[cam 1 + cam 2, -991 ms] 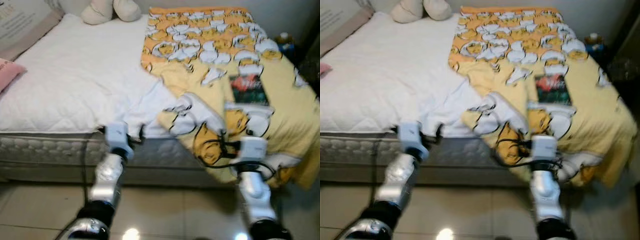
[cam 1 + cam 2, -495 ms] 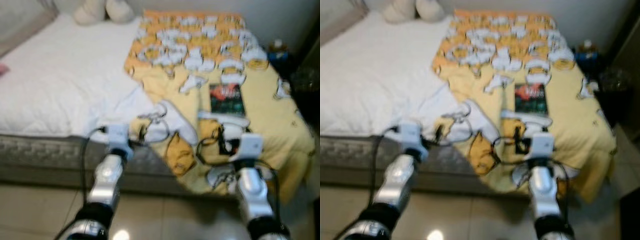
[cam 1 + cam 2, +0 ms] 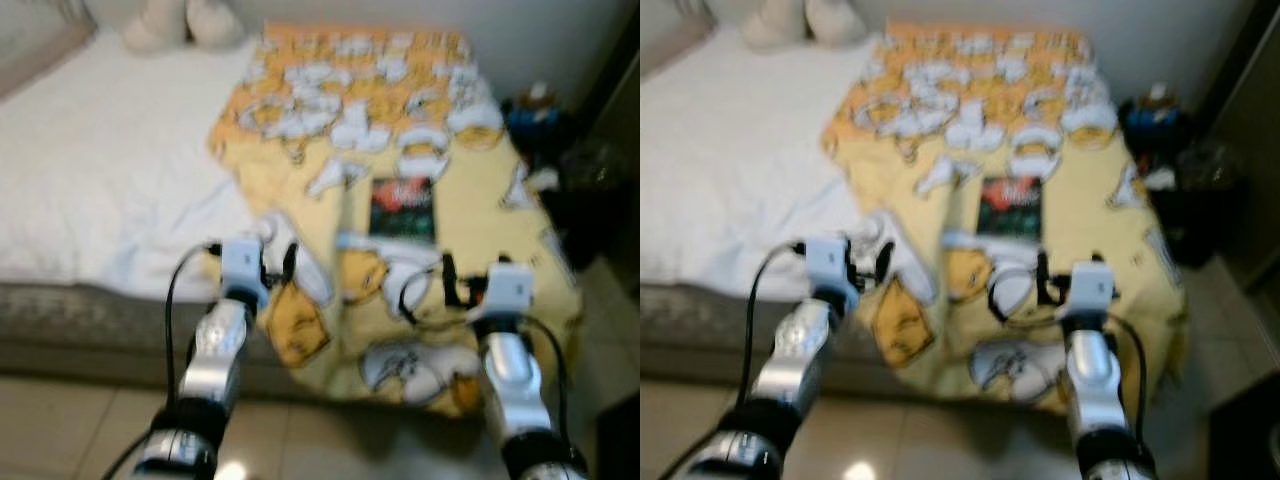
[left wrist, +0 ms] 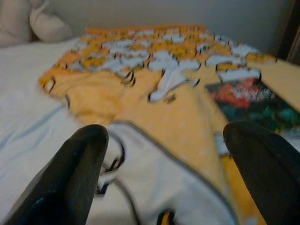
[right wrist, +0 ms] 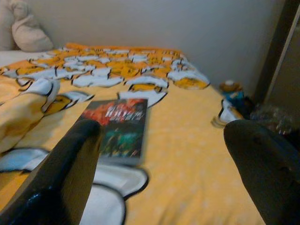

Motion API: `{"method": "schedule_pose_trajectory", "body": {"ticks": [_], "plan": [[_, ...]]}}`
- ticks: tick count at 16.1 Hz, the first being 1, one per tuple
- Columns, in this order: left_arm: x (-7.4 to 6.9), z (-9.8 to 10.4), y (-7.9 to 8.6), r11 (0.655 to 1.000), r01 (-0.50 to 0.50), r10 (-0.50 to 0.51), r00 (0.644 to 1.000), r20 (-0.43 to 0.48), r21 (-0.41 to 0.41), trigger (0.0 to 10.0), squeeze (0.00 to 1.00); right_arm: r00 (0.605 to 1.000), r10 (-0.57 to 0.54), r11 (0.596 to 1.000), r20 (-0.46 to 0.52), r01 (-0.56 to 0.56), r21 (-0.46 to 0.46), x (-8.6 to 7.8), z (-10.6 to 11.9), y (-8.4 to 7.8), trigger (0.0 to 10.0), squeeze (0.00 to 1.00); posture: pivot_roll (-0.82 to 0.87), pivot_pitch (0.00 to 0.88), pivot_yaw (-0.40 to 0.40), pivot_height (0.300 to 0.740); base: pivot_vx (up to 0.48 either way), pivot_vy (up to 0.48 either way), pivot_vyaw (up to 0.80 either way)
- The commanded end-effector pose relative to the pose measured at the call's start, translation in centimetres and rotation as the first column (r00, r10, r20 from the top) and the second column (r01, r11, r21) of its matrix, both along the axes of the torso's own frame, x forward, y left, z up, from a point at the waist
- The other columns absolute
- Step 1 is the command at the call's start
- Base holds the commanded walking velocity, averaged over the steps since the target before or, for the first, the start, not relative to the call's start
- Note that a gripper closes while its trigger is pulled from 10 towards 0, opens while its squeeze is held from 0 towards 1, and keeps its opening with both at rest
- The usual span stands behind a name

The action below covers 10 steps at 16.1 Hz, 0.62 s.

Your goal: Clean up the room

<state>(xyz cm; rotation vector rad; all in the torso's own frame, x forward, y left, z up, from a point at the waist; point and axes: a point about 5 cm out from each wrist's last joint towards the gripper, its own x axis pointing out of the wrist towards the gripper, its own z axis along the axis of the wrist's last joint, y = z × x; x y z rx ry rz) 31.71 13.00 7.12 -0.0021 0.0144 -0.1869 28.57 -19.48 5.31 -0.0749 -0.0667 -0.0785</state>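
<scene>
Lying flat on the yellow blanket [image 3: 470,190] of the bed [image 3: 90,190], a dark book [image 3: 402,208] sits just ahead of the right hand [image 5: 164,178], while both this and the left hand [image 4: 164,183] are wide open, holding nothing.

Dark book [image 3: 1009,206] on yellow blanket [image 3: 1095,215]

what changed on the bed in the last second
Only the view shifted: the robot moved rightward, so the bed now sits further left in frame. The book lies as before on the yellow blanket. Left gripper and right gripper stay open, holding nothing.
</scene>
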Motion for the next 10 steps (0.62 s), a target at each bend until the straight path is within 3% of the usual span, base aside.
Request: {"method": "schedule_pose_trajectory", "body": {"ticks": [1,7,9,10], "plan": [[0.13,0.01,0.84,1.000,-0.005,0.005,1.000,0.002,0.016,10.0,0.00,1.000,0.019,1.000,0.002,-0.019,0.010,0.07,-0.03,0.77,10.0,0.00,-0.13,0.000,0.058,0.740,0.266,-0.394,0.00],[0.35,0.02,0.52,1.000,0.009,-0.009,1.000,-0.007,0.009,10.0,0.00,1.000,0.023,1.000,0.006,-0.023,0.001,0.16,0.12,0.79,10.0,0.00,-0.13,0.000,0.060,0.740,0.271,-0.393,0.00],[0.49,-0.27,0.75,0.999,-0.017,0.019,0.999,-0.031,0.043,10.0,0.00,1.000,0.025,1.000,0.011,-0.025,-0.001,0.17,0.22,0.85,10.0,0.00,-0.13,0.000,0.060,0.740,0.000,0.000,0.00],[0.46,-0.25,0.48,1.000,0.007,-0.007,0.999,-0.033,0.012,10.0,0.00,1.000,0.024,1.000,0.005,-0.024,0.002,0.17,0.14,0.92,10.0,0.00,-0.13,0.000,0.059,0.740,0.000,0.000,0.00]]}}
